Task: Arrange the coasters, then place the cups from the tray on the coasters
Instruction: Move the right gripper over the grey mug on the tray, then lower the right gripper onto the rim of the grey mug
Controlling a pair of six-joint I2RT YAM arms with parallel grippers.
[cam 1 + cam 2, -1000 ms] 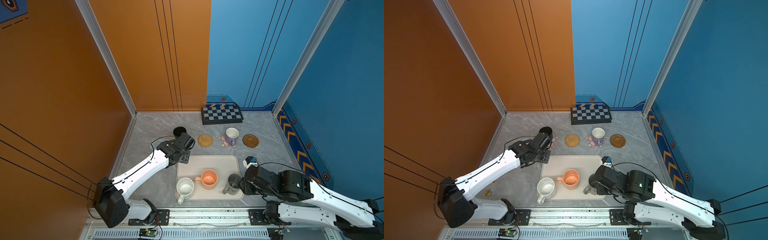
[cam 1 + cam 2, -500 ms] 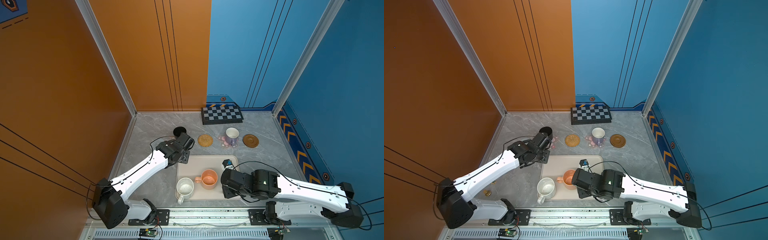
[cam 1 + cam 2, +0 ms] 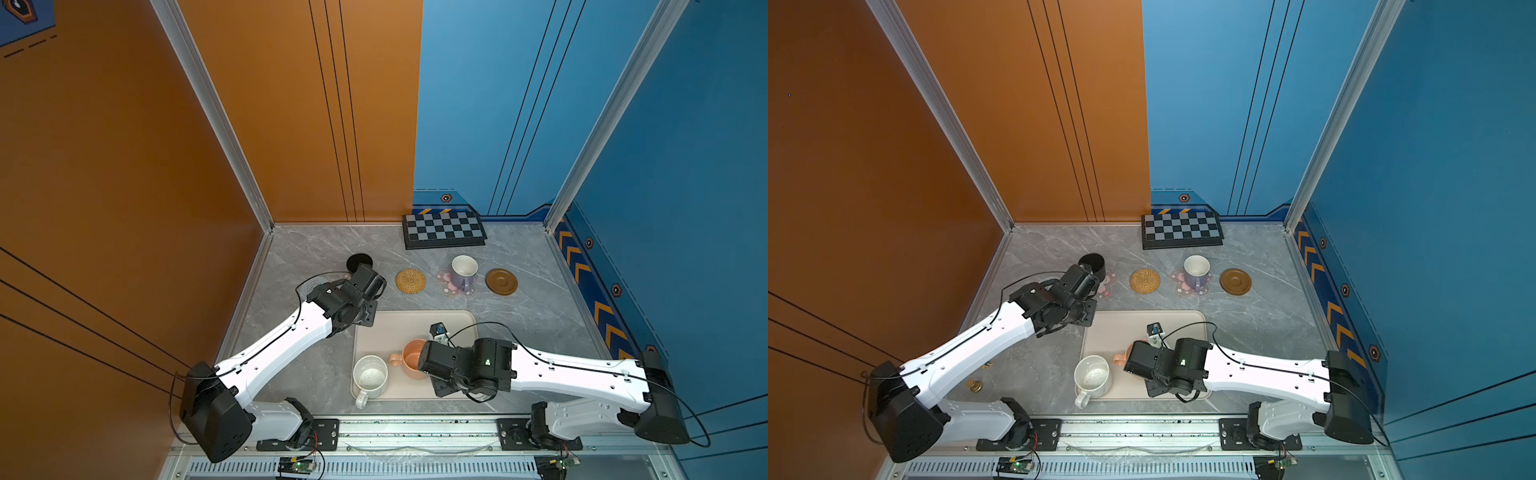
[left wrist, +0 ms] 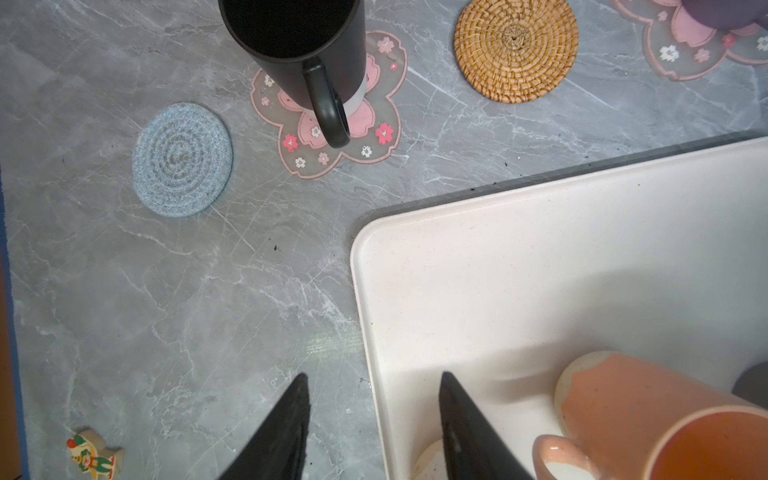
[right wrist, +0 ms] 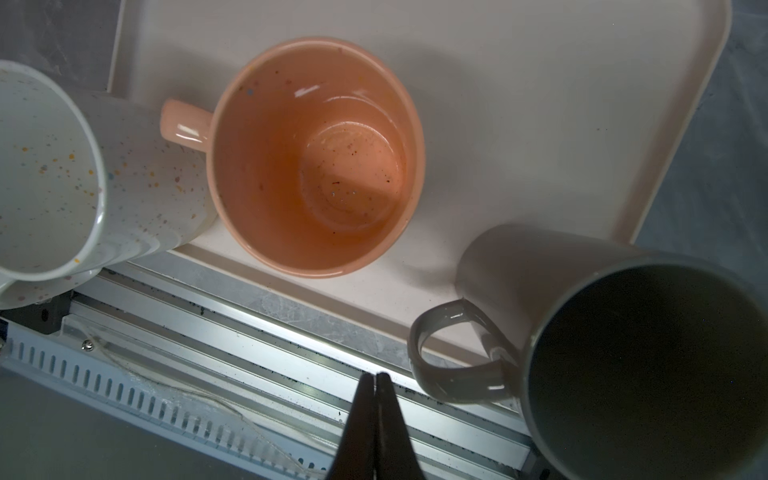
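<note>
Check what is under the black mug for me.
A pink flower-shaped coaster lies under the black mug, petals showing around its base in the left wrist view. The coaster's middle is covered by the mug.

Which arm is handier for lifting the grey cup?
Probably right: the right end effector, though shut, hangs beside the grey cup's handle; the left end effector is open over the tray's opposite corner.

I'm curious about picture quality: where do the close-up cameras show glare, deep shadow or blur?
Right wrist view: white glare spots inside the peach cup and on its handle; the grey cup is dark inside. Left wrist view: the black cup shows no inner detail; the peach cup looks slightly soft.
</note>
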